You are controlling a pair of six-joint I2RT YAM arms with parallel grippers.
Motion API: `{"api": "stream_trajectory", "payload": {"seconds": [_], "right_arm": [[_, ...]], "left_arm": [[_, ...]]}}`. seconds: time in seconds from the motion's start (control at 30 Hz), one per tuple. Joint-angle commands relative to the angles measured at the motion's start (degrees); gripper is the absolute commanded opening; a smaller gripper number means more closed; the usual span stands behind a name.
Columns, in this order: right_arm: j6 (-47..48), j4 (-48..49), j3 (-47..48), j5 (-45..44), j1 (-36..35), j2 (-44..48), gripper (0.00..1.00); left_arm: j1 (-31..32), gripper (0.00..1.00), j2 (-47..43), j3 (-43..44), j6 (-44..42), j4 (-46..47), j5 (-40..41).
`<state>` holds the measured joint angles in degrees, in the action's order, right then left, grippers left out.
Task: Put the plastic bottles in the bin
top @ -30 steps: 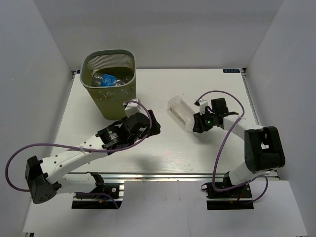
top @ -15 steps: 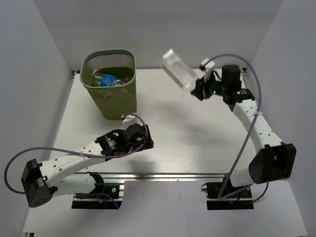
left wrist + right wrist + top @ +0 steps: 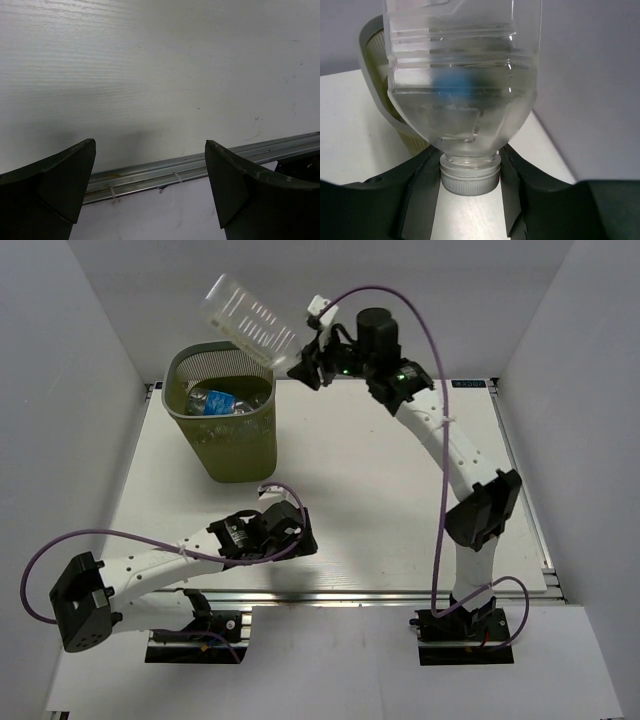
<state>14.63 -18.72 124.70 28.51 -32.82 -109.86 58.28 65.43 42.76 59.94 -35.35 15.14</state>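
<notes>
My right gripper (image 3: 305, 365) is shut on the white-capped neck of a large squarish clear bottle (image 3: 247, 320) and holds it high, just right of and above the olive-green bin (image 3: 225, 445). In the right wrist view the bottle (image 3: 462, 75) fills the frame, cap (image 3: 470, 177) between my fingers (image 3: 422, 192), the bin's rim (image 3: 370, 55) behind it. Several bottles, one blue-labelled (image 3: 215, 400), lie inside the bin. My left gripper (image 3: 300, 540) is open and empty, low over the table near its front edge; its view shows only the bare table.
The table's metal front rail (image 3: 200, 167) runs just beyond my left fingers. White walls enclose the table on the left, back and right. The right arm stretches across the table's back half.
My right gripper has lifted the squarish bottle off the table's right side and carried it up and left to the bin. The left arm has drawn back towards the front edge.
</notes>
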Motion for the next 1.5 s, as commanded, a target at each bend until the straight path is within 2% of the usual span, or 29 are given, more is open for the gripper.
{"api": "stream_trajectory", "payload": {"seconds": [0.0,0.17,0.23,0.27,0.3,0.37,0.43,0.47,0.5,0.67,0.77,0.8,0.87,0.93,1.0,1.03,1.07,1.13,1.17,1.23,1.27,1.47], "right_arm": [[-3.73,9.89,0.63,-3.20,-3.55,-1.31,0.00],[-5.32,12.83,4.40,-5.74,-6.73,-5.71,0.01],[-4.70,13.09,5.37,-6.54,-8.66,-7.03,0.21],[-4.61,13.10,5.29,-7.15,-9.10,-7.20,0.34],[-4.00,12.75,4.94,-7.94,-9.80,-7.64,0.55],[-3.74,13.18,4.41,-8.21,-10.16,-7.73,0.62],[-3.38,13.18,4.05,-9.00,-10.60,-8.08,0.76],[-3.64,13.36,3.97,-9.35,-10.60,-8.26,0.78],[-3.65,13.45,4.14,-9.70,-10.51,-8.44,0.90],[-3.56,12.83,5.64,-11.02,-10.16,-6.16,0.90],[-4.17,11.43,3.71,-16.98,-8.85,-0.89,0.90],[-4.26,10.47,2.83,-21.70,-7.80,1.64,0.90],[-4.08,4.24,-1.65,-24.62,-5.51,5.18,0.90],[-4.35,-1.98,-9.43,-26.22,-1.57,10.69,0.90],[-5.05,-4.47,-17.63,-28.07,0.46,15.37,0.90],[-5.75,-6.14,-23.14,-27.72,4.04,16.95,0.90],[-6.63,-7.46,-29.19,-27.63,5.12,21.84,0.90],[-7.77,-9.84,-34.15,-26.67,8.82,24.33,0.90],[-8.21,-10.54,-41.23,-27.54,9.35,28.17,0.90],[-9.18,-11.25,-45.23,-30.68,10.32,31.97,0.90],[-9.62,-10.90,-51.95,-31.23,10.58,34.78,0.90],[-12.17,-7.65,-63.70,-36.50,12.69,44.03,0.90]], "left_arm": [[0.43,1.00,-3.20,-1.89,0.53,1.25,-0.11],[0.43,1.00,-5.13,-3.56,1.58,1.25,0.42],[0.43,1.00,-5.66,-4.17,1.58,1.25,0.42],[0.43,1.00,-6.27,-4.18,1.58,1.25,0.42],[0.43,1.00,-6.28,-4.18,1.58,1.25,0.42],[0.43,1.00,-6.28,-4.18,1.58,1.25,0.94],[0.43,1.00,-6.28,-4.18,1.58,1.25,0.95],[0.43,1.00,-6.28,-4.18,1.58,1.77,0.95],[0.43,1.00,-6.28,-4.18,1.58,1.78,0.95],[0.43,1.00,-6.28,-4.18,0.27,2.92,0.42],[0.43,1.00,-5.75,-3.39,-3.24,4.15,0.42],[0.43,1.00,-5.75,-2.87,-4.47,5.63,0.42],[0.43,1.00,-5.75,-2.34,-9.21,8.09,0.42],[0.43,1.00,-6.80,-2.33,-12.90,12.84,-0.89],[0.43,1.00,-6.81,-1.81,-18.35,15.39,-1.59],[0.43,1.00,-6.81,-1.81,-20.20,17.32,-2.12],[0.43,1.00,-6.81,-0.94,-23.78,18.21,-2.13],[0.43,1.00,-6.81,0.56,-26.97,20.31,-3.18],[0.43,1.00,-6.11,1.70,-29.85,21.02,-3.18],[0.43,1.00,-5.15,2.93,-31.63,21.55,-3.18],[0.43,1.00,-4.53,4.33,-32.16,21.55,-3.18],[0.43,1.00,-0.92,5.66,-33.31,24.36,-4.41]]}}
